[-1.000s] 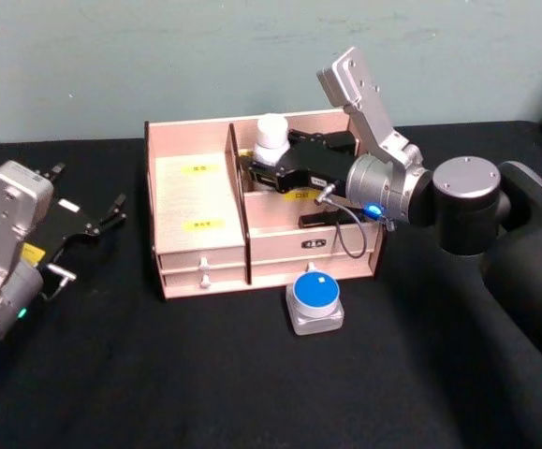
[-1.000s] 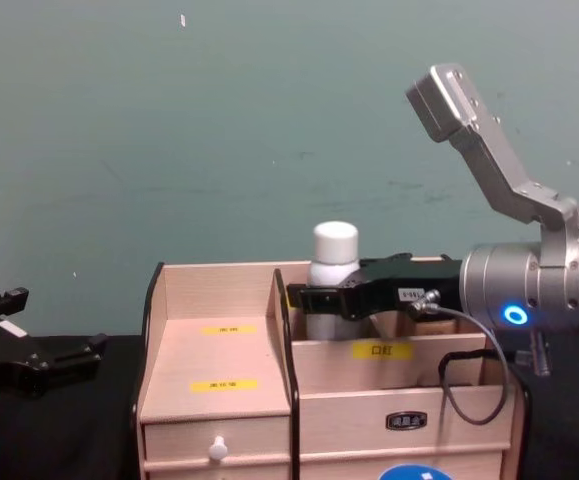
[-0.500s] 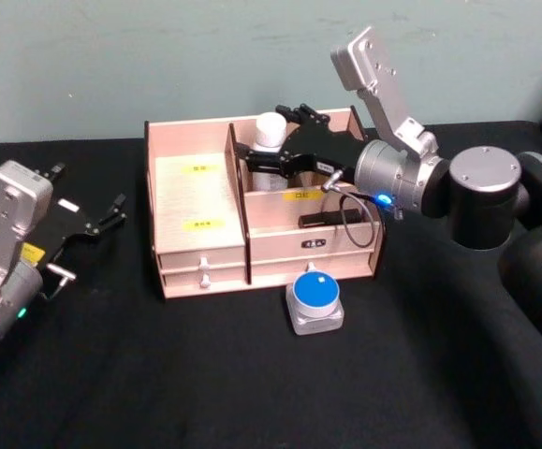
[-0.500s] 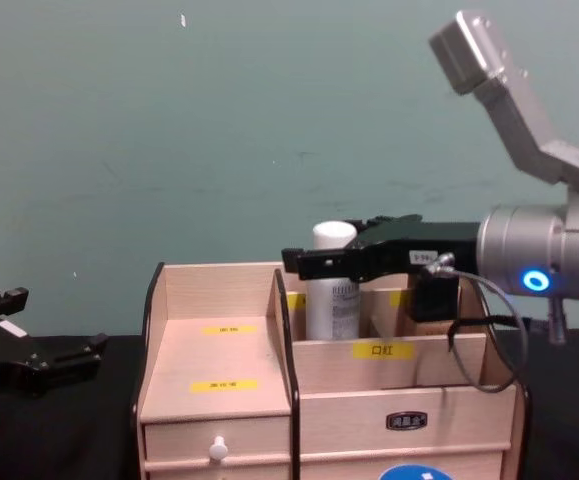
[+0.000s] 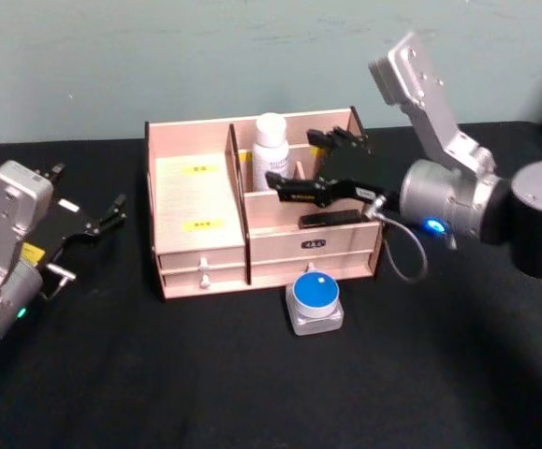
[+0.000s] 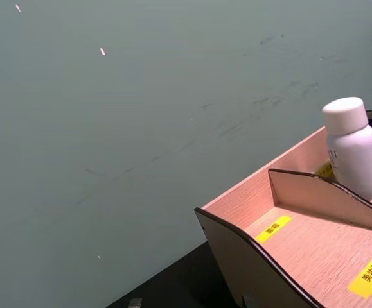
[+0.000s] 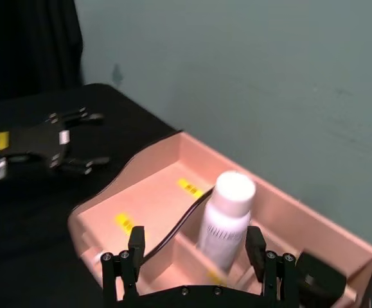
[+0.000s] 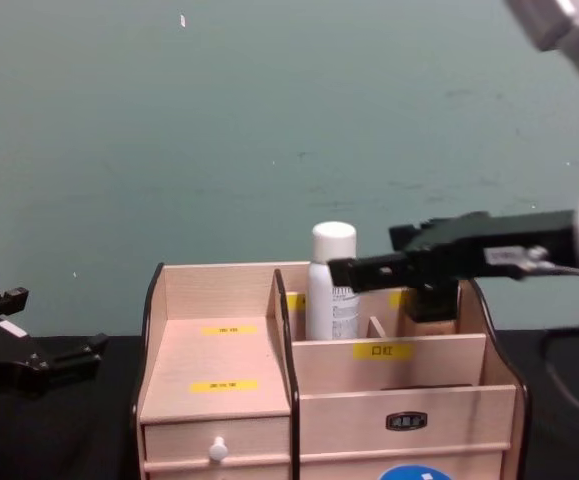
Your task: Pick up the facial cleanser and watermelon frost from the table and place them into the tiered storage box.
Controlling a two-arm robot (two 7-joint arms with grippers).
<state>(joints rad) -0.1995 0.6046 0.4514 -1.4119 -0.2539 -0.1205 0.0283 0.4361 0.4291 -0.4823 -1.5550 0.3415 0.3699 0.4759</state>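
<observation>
Black cloth-covered surface (image 5: 205, 374) carries everything. Toward its back stands the light wood tiered storage box w/ dark curved side edges, yellow labels and white-knobbed drawers (image 5: 182, 192). Its compts are open upward so items can go in from above. The black two-fingered right pincer (image 5: 289, 157), on a silver arm from the right, hangs over the box's right half. Fingers are spread wide w/ nothing gripped; my reading is that the wide spread lets the pads clear the bottle. Left pincer (image 5: 88, 192) sits low, well left of the box, fingers apart and empty. It is prob. parked there to leave the box free for the other arm. The tall white cylindrical facial cleanser bottle w/ rounded white cap (image 5: 271, 140) is upright in the rear compt just right of the tall centre divider. Its base is hidden by the walls; the narrow compt looks to be what steadies it. Rel. to the right pincer, the bottle is just beyond the fingertips, approx. on the line btw them in the right wrist view; no contact seen. The watermelon frost, a squat pale jar w/ wide round blue lid (image 5: 314, 295), sits on the surface just in front of the box's right drawer front. It lies lower than the right pincer, apart from it, and is not yet picked. Judgement: cleanser part done, frost part to do.
</observation>
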